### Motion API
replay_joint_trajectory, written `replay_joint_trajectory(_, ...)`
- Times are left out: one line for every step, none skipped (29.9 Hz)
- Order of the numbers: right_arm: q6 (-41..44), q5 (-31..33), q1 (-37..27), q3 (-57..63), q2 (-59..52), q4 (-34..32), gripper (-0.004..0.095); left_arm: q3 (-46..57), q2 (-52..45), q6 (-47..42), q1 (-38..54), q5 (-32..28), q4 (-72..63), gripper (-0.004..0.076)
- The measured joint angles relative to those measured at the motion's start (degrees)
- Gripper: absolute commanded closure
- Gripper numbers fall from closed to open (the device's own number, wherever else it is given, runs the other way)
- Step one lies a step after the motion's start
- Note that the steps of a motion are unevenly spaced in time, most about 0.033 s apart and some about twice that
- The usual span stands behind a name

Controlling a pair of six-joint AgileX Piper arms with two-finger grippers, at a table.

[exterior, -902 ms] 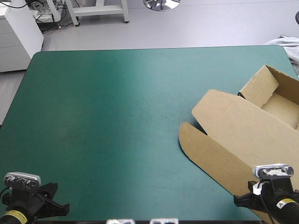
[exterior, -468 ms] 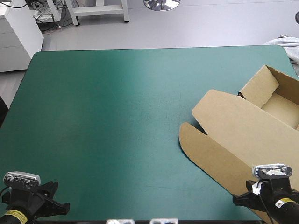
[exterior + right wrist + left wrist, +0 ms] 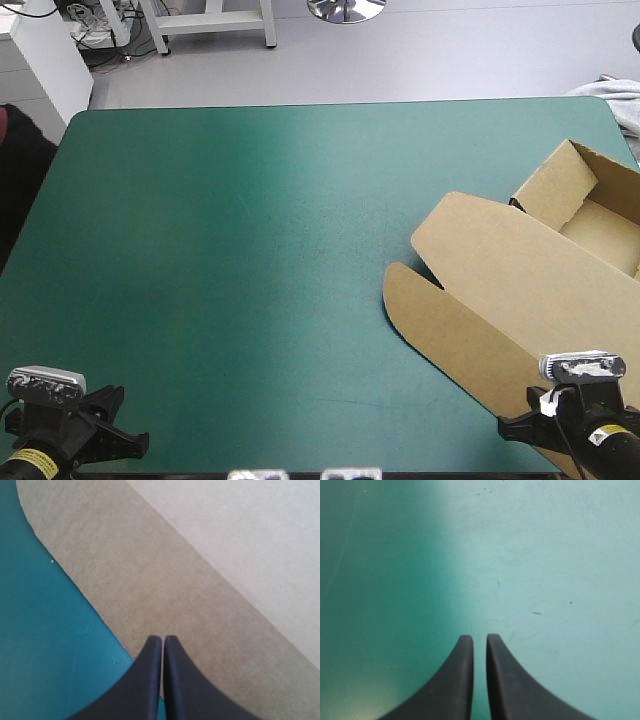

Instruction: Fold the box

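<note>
As the box (image 3: pixel 500 270) crowds the right edge — cover (image 3: pixel 220 250) (teal-green) spreads leftward.

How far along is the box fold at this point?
Done: the box has walls raised at its far-right end, an open tray, lid flat on the teal-green cover. In hand: nothing; the right gripper is shut above the lid's edge, the left gripper shut over bare cover. Left: perhaps the lid's flat flaps.

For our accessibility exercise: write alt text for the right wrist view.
The right gripper, black fingers shut, hangs over a flat flap of the brown box, near its curved edge. The teal-green cover shows beside it.
</note>
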Motion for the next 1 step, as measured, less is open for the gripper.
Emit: replay_joint_trajectory(0.0, 0.0, 0.0, 0.0, 0.0, 0.0, 0.091, 0.0, 0.0, 0.0, 0.0, 0.0, 0.0, 0.0664)
